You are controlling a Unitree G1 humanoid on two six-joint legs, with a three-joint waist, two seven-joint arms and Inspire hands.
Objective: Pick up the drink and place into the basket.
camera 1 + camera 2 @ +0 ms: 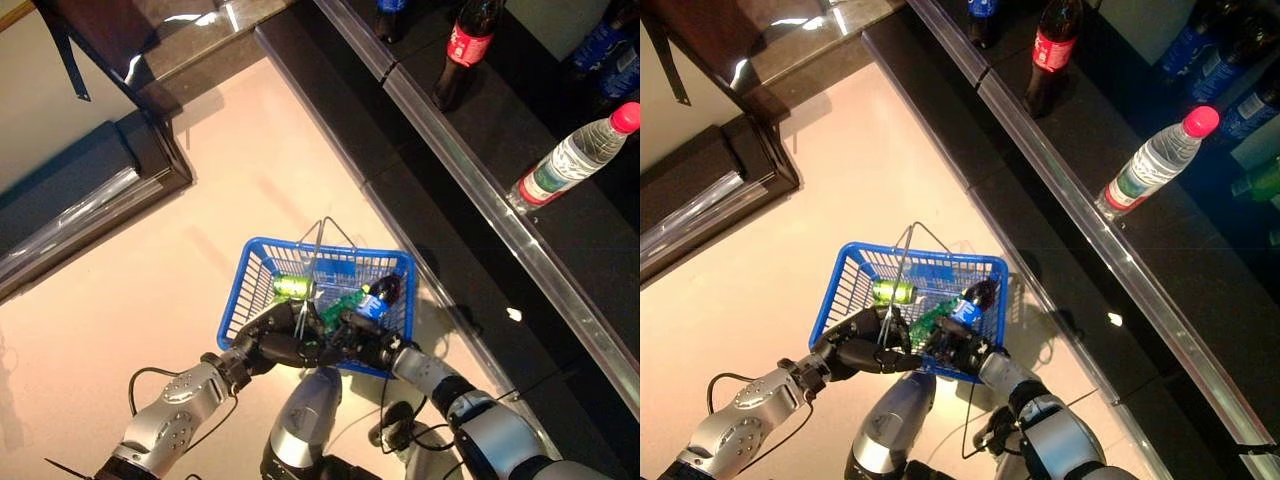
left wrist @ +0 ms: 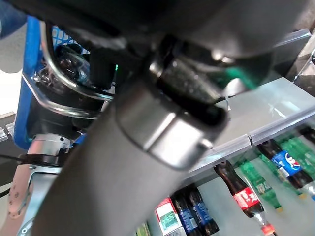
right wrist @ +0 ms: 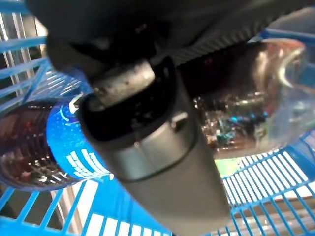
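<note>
My right hand [image 1: 372, 345] reaches over the near rim of the basket [image 1: 262, 262], its fingers curled round the cola [image 1: 378, 298], a dark bottle with a blue label. In the right wrist view the bottle [image 3: 44, 147] lies across my thumb [image 3: 147, 147], with the blue mesh right behind it, so the drink is inside the basket and in my grasp. My left hand [image 1: 275, 342] sits at the same near rim, just beside the right one; its fingers curl round the wire handle [image 2: 54, 93], which the left wrist view shows running past them.

Inside the basket, a green can [image 1: 292, 288] lies on its side to the left of the cola, and a green bottle [image 1: 340, 305] lies between the two. A second wire handle [image 1: 322, 240] stands up over the middle of the basket.

To the right of the basket runs a dark shelf [image 1: 470, 190] edged with a silver rail. On it, well apart from the basket, stand a water bottle [image 1: 575, 155] with a pink cap and a red-labelled cola bottle [image 1: 465, 45].
</note>
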